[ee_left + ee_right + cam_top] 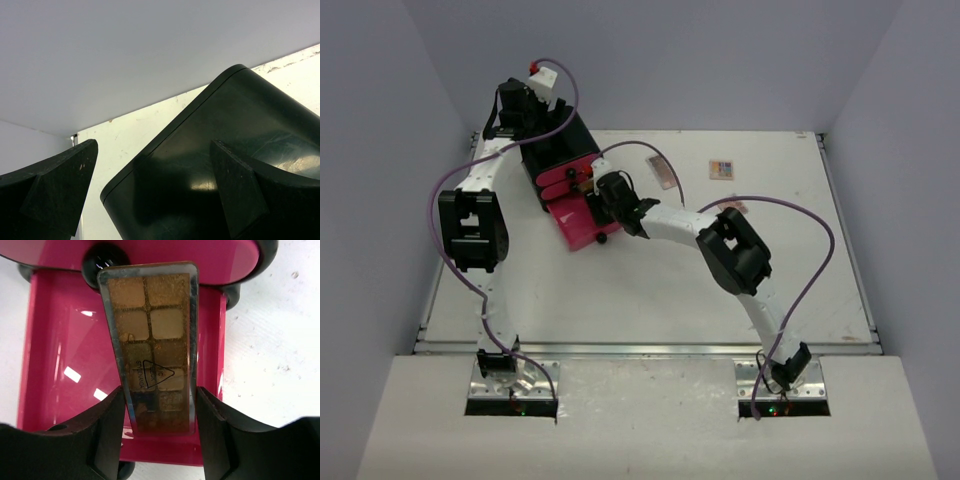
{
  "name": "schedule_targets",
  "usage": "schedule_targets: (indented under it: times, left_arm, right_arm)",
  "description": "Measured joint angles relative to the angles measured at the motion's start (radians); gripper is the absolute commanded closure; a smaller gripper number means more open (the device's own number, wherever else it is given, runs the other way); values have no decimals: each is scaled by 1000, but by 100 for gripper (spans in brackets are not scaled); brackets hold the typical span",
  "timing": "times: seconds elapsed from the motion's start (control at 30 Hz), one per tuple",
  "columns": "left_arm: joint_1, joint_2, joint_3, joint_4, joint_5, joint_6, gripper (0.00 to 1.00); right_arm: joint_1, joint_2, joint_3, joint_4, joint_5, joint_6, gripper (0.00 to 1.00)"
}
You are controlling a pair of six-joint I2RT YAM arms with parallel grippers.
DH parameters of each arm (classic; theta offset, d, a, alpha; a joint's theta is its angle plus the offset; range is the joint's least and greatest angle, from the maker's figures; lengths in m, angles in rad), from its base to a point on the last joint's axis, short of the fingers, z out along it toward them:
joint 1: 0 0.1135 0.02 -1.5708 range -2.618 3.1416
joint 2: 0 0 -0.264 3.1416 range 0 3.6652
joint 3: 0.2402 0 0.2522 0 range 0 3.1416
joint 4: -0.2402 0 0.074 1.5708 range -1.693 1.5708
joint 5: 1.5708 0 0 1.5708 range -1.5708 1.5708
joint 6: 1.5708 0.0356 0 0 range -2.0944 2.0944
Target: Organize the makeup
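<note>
- One black chest (560, 142) stands near the far left corner of the table (650, 300), its pink drawer (55, 340) pulled open.
- Left gripper (154, 147) hangs over the chest's top, fingers spread.
- Right gripper (160, 395) pinches a tan palette (152, 325) above the drawer.
- A pink palette (662, 170) and a multicolour palette (721, 169) lie near the far edge.

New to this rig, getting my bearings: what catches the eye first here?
The bright pink drawer standing open from the black chest at the table's far left, with the right gripper holding a tan palette over it. The left gripper sits open at the chest's top edge. A pink palette and a multicolour palette lie farther right.
</note>
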Motion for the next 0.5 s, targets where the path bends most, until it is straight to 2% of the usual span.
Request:
schedule_targets:
  times: [0.27,0.3,0.37,0.4,0.5]
  left_arm:
    - [0,1,1,0,3,0,5]
    - [0,1,1,0,3,0,5]
    - [0,1,1,0,3,0,5]
    - [0,1,1,0,3,0,5]
    - [0,1,1,0,3,0,5]
  right_arm:
    - [1,36,-13,-11,14,21,100]
    - [1,36,-13,-11,14,20,96]
    - [2,36,-10,-16,13,19,79]
    - [2,37,-6,-24,13,19,62]
    - [3,40,17,-56,8,19,44]
